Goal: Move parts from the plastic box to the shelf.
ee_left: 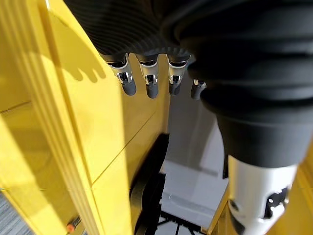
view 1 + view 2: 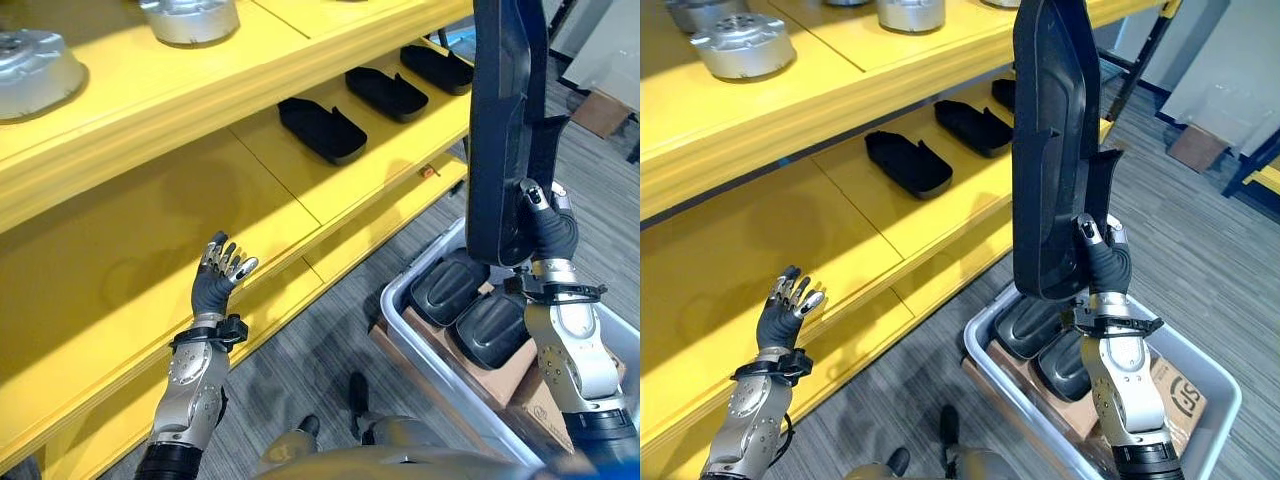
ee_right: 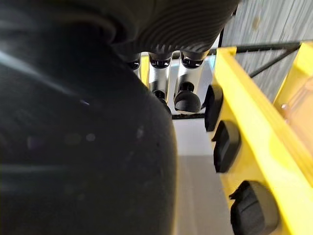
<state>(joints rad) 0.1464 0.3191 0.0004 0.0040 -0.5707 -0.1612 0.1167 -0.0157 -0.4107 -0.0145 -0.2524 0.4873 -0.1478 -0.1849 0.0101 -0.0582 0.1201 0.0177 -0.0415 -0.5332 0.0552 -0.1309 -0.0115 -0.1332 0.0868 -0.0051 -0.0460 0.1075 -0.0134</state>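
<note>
Right eye view: fingers point(image 2: 1092, 236) of the right hand point(image 2: 1106, 262) are gripping a long black part point(image 2: 1048, 150), holding it upright above the box point(image 2: 1215, 385). Left hand point(image 2: 785, 312) is held open with spread fingers near the yellow shelf point(image 2: 890, 215).

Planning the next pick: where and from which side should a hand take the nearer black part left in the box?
Probably its upper rounded end, from above. The black part leans in the box on cardboard, beside another part, so only its top is free; the box wall blocks a side approach.
</note>
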